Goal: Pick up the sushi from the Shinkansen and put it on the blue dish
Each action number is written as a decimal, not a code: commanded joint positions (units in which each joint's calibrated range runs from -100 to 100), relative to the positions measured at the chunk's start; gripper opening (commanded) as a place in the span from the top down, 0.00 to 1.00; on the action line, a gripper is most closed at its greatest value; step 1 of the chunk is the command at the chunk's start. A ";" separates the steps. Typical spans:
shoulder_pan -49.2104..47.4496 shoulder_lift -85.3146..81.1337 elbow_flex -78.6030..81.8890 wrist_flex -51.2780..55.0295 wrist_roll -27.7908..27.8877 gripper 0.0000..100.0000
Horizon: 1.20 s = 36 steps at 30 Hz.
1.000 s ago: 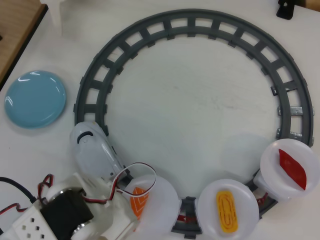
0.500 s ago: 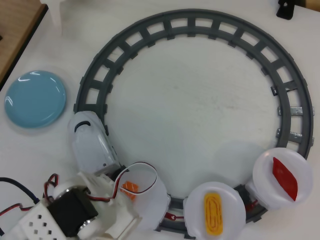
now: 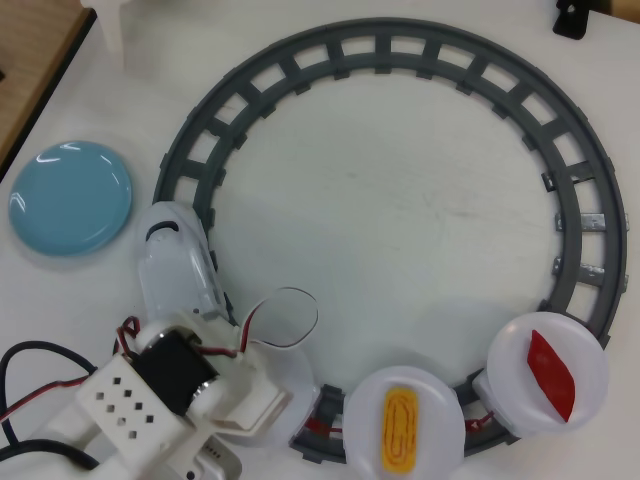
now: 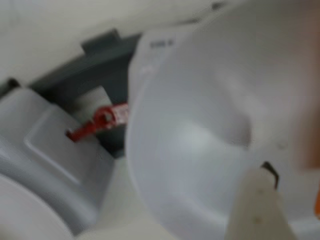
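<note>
In the overhead view the arm [image 3: 150,400] enters from the lower left corner, its white perforated housing and black motor angled toward the right, red and white wires looping above the wrist. The gripper [image 3: 262,398] points down; whether its jaws are parted cannot be told. The wrist view is blurred, with one pale finger [image 4: 257,210] at the bottom edge.

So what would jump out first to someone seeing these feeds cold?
In the overhead view, probably the grey ring of track filling the table, with the white Shinkansen at its left edge and the blue dish just outside it. Next, the yellow egg piece and dark red tuna piece on white plates at lower right. The arm covers the plate behind the Shinkansen.
</note>
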 commanded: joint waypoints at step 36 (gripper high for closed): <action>-12.04 0.90 -17.14 0.89 -10.51 0.73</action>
